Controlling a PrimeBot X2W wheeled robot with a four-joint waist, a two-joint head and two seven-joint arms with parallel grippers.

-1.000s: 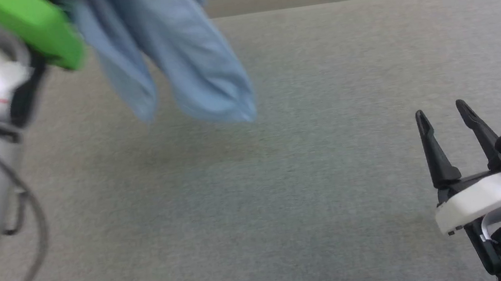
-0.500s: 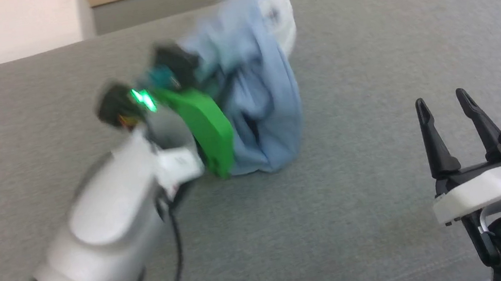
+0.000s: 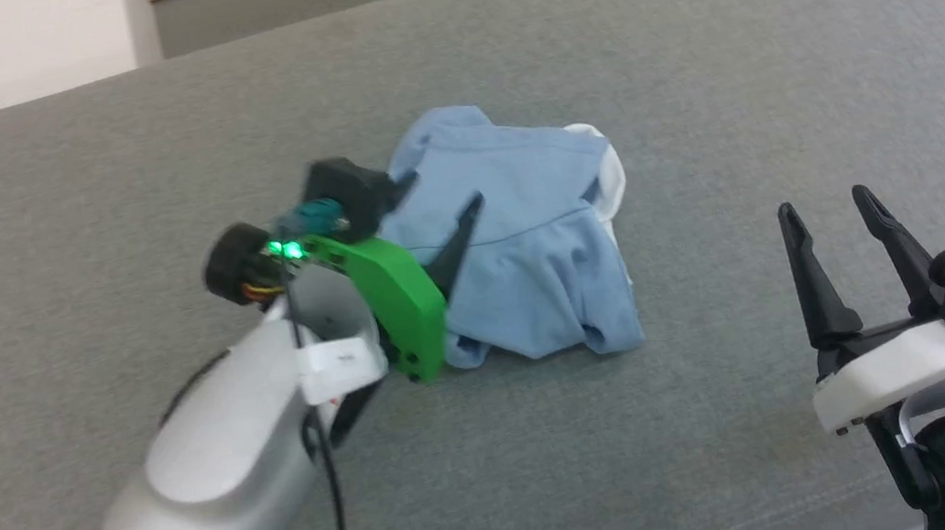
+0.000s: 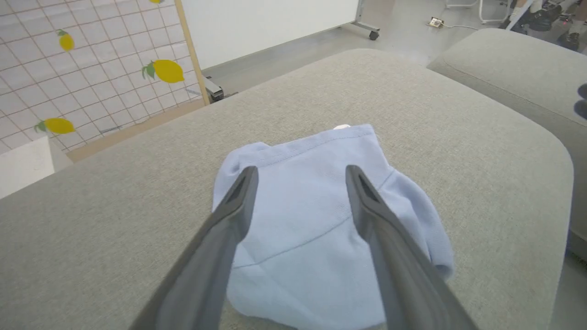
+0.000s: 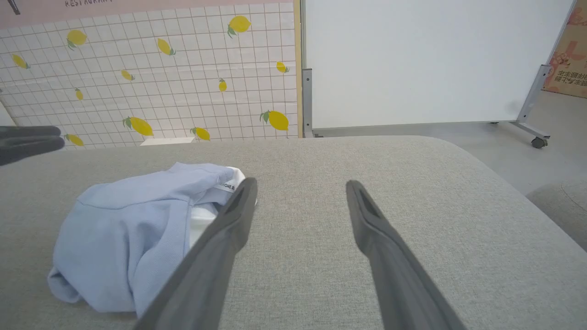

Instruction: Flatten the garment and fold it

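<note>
the shirt (image 3: 526,248) is seen bunched in a crumpled heap near the middle of the grey cushion (image 3: 682,41), not yet spread flat. the left claw (image 3: 444,190) is poised just above the heap's left side, its jaws spread wide with nothing between them. the right claw (image 3: 824,202) is seen well apart to the right, equally wide and empty. the white collar (image 3: 606,163) is turned toward the right claw's side. no clear long axis can be made out in the heap. the left arm is judged the nearer for the next grasp.
</note>
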